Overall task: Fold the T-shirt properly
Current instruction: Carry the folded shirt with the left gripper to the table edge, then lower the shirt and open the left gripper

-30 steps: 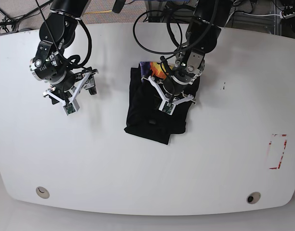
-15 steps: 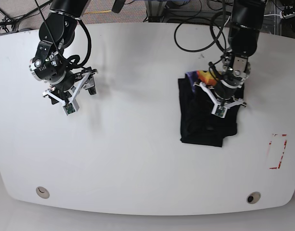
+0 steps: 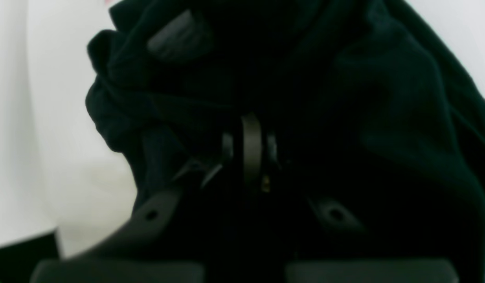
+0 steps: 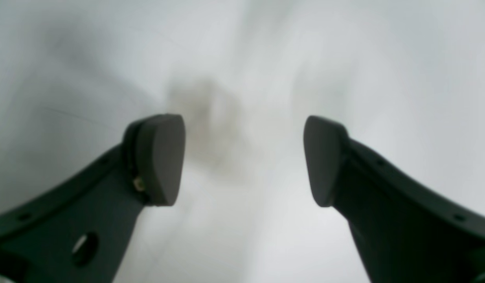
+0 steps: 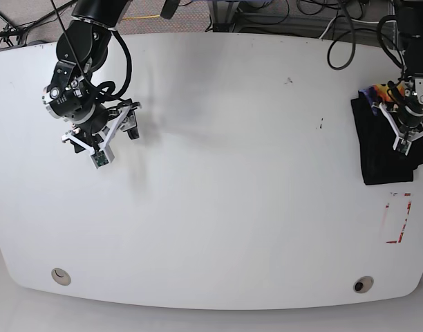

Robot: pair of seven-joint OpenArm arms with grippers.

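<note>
The black T-shirt (image 5: 377,149) lies folded in a narrow stack at the table's far right edge, with a strip of its orange and purple print (image 5: 372,90) showing at the top. My left gripper (image 5: 407,124) stands on the stack's right part. In the left wrist view its fingers (image 3: 251,145) are pressed together, shut on dark bunched cloth of the T-shirt (image 3: 384,118). My right gripper (image 5: 104,131) hovers over bare table at the far left. It is open, with nothing between its fingertips (image 4: 244,161).
The white table (image 5: 232,207) has a red-outlined rectangle (image 5: 398,218) just below the shirt near the right edge. Two round fittings (image 5: 60,277) (image 5: 363,284) sit near the front edge. Cables hang behind the table's back edge.
The left gripper has slid the folded T-shirt from the table's middle to the far right edge. The right arm has barely moved.
</note>
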